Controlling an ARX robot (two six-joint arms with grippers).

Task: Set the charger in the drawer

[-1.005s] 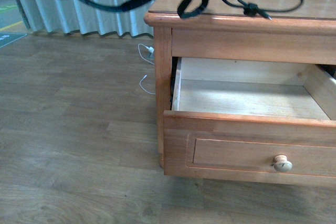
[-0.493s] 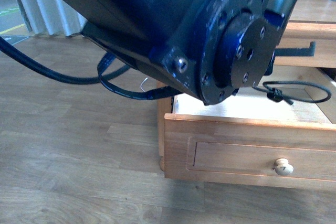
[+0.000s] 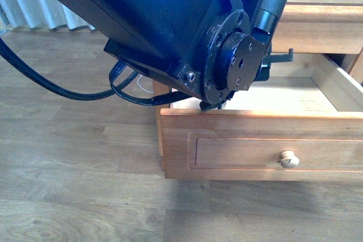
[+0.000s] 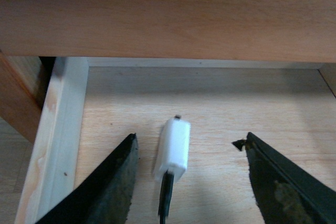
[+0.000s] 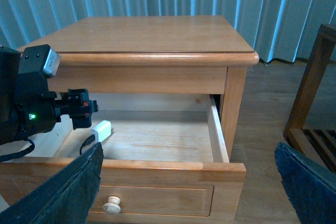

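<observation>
Boxy white charger [image 4: 173, 148] lies on smooth pale-wood drawer [image 4: 58, 145] floor toward 9 o'clock, between wide left jaws.

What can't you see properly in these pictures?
- Front view: the left arm covers much of the drawer, so the charger cannot be seen there.
- Left wrist view: the charger lies between the fingers of the open left claw; its black cable runs off the picture's edge.
- Right wrist view: most of that cable hides behind the drawer's front.
</observation>
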